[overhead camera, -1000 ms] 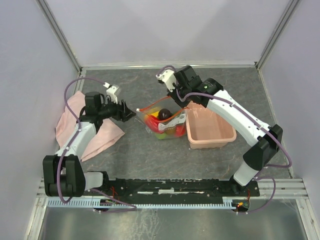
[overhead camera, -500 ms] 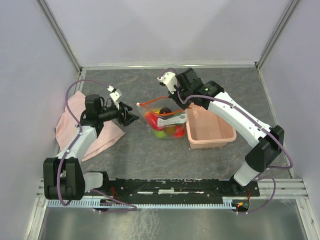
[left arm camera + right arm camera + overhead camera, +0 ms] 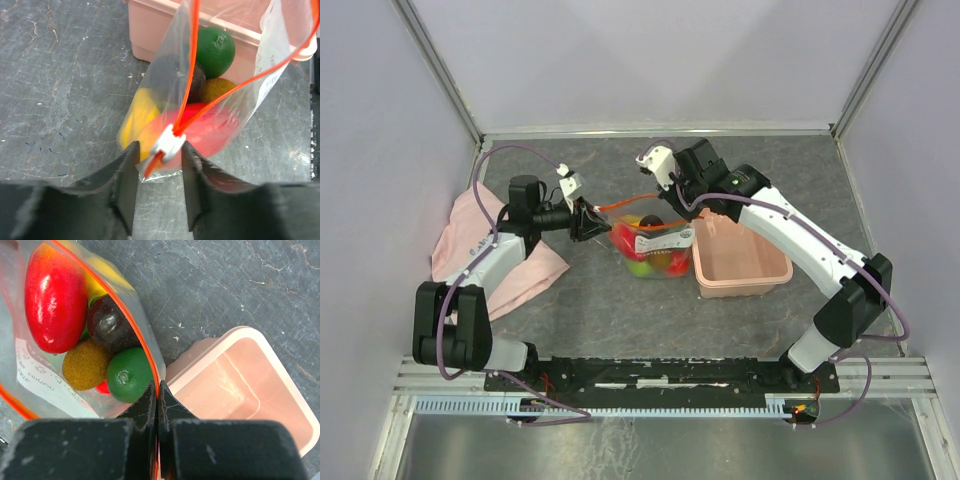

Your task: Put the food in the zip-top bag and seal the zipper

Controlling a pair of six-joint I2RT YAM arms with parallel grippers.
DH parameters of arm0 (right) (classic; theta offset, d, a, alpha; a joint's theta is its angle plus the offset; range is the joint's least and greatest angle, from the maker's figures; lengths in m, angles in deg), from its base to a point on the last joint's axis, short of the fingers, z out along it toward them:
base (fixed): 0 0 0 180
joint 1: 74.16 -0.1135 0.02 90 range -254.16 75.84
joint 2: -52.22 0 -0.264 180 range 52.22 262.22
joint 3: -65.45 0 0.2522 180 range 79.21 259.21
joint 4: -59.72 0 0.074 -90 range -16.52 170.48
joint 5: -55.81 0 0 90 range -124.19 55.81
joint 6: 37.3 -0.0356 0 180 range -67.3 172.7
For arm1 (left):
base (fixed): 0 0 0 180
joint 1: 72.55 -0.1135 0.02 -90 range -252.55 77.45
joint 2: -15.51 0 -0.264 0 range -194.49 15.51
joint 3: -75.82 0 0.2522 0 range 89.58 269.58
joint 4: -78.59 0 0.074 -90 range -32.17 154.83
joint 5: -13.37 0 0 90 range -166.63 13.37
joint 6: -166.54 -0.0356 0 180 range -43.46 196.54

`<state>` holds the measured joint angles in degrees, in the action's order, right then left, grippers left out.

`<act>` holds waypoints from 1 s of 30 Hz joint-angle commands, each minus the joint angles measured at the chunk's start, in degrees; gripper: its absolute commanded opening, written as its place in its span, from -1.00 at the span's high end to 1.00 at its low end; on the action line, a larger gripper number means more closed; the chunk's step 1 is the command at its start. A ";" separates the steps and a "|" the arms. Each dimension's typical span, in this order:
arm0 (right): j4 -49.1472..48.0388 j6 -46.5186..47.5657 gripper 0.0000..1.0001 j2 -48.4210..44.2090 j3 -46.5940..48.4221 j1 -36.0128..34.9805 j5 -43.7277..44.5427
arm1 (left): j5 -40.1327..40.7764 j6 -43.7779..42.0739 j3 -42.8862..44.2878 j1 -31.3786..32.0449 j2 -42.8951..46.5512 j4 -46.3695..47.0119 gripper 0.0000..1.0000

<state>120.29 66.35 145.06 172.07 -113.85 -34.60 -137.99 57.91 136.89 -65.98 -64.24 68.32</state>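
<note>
The zip-top bag (image 3: 658, 240) hangs open-mouthed in mid-table with the food (image 3: 642, 252) inside: a red piece (image 3: 55, 300), a green one (image 3: 129, 374), a dark purple one (image 3: 107, 325), a brownish-orange one (image 3: 86, 364) and a yellow one (image 3: 137, 117). My right gripper (image 3: 157, 390) is shut on the zipper (image 3: 125, 310) at the bag's right end. My left gripper (image 3: 157, 150) stands open at the left end, its fingers on either side of the zipper's white end piece (image 3: 169, 141), with a gap still showing on the left side.
A pink bin (image 3: 745, 270) sits right beside the bag, under the right arm. A pink cloth (image 3: 470, 240) lies at the left beneath the left arm. Grey walls close off the back and both sides.
My left gripper has travelled right from near the cloth to the bag's left corner, and its jaws have narrowed around the white end piece. The right gripper keeps its hold, barely moving.
</note>
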 commanded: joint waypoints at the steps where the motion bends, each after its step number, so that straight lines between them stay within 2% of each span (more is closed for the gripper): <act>1: -2.83 1.20 0.97 -3.25 -0.45 0.13 -0.03 | -3.75 -3.22 2.88 -0.05 0.63 0.64 0.26; 6: -3.69 2.44 0.97 -4.32 -2.29 0.17 0.51 | -4.03 -5.03 3.07 0.00 2.54 -3.10 0.81; 8: -4.23 2.84 0.93 -5.02 -3.10 0.16 1.02 | -4.20 -6.73 3.54 -0.01 3.69 -5.56 0.94; 13: -4.67 4.49 0.72 -6.69 -3.52 0.22 -0.91 | -3.71 -8.50 3.45 -0.05 7.38 -8.98 0.95; 17: -6.30 6.12 0.35 -8.92 -3.65 0.17 -4.44 | -2.07 -8.26 3.08 0.04 10.50 -9.65 0.95; 20: -6.78 7.41 0.16 -9.98 -2.73 0.20 -8.49 | -1.26 -8.17 2.43 0.22 12.48 -9.88 0.95; 25: -10.04 9.06 -0.08 -11.09 -2.31 0.22 -20.74 | 0.11 -8.73 0.73 1.96 14.22 -9.86 0.95; 30: -14.45 10.72 -0.18 -8.71 -0.74 0.02 -32.83 | 3.30 -12.46 0.72 4.38 15.85 -12.19 0.95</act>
<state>111.96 74.85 135.71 168.23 -113.80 -55.23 -136.53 50.72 137.22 -63.18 -50.79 56.95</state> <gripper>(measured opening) 0.576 0.034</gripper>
